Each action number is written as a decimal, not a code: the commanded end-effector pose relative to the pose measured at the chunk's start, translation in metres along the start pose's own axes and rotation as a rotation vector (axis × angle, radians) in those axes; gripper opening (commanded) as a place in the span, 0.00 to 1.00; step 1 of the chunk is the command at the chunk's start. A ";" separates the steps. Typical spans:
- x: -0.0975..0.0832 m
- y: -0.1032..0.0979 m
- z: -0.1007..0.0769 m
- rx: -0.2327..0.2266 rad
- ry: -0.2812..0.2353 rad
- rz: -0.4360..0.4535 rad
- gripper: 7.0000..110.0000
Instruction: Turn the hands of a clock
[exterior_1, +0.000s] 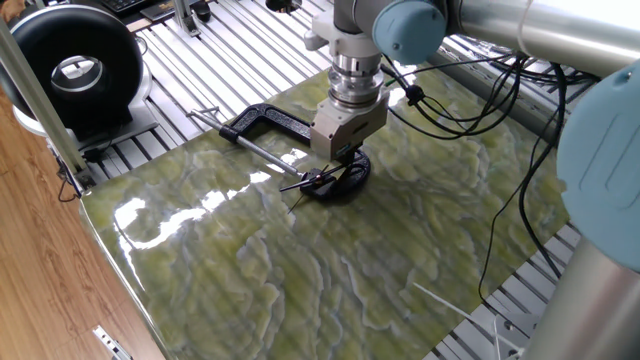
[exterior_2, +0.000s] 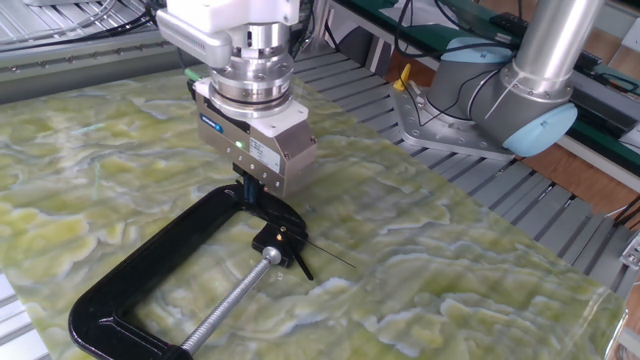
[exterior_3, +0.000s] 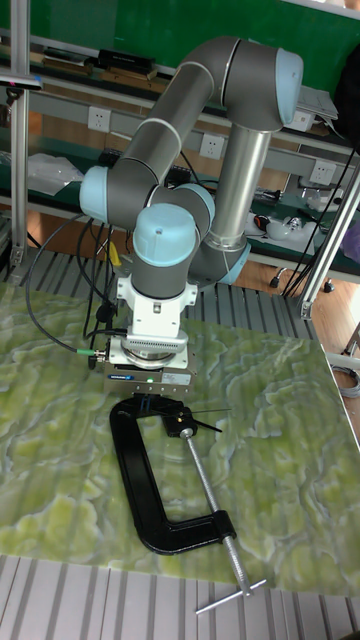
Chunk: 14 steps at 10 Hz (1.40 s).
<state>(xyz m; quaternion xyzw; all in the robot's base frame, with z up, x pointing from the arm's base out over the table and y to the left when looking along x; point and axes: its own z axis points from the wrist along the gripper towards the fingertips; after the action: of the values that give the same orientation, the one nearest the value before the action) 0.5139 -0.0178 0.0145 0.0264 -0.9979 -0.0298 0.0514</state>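
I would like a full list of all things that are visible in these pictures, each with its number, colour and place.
clamp: one, black with a silver screw rod, lying flat on the table, its jaw under the gripper.
clock: one, small black hub, held in the clamp's jaw.
hands: two or three, thin and black, pointing out from the hub over the table.
ring: one, big, round, black with a grey centre, beside the table's far corner.
cables: several, black, across the table's far side.
table: one, green marbled top, on a metal slatted bench.
arm: one, grey with light blue joints.
gripper: one, silver body, just above the clamp's jaw; fingers dark, reaching down to it.
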 end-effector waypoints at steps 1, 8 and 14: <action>-0.004 0.000 -0.005 -0.008 0.000 0.005 0.00; -0.023 -0.005 -0.009 0.006 -0.037 -0.008 0.00; -0.042 -0.005 -0.009 0.003 -0.116 -0.017 0.00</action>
<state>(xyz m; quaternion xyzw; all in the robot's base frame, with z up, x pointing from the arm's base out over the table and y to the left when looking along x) 0.5483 -0.0258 0.0186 0.0332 -0.9992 -0.0172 0.0103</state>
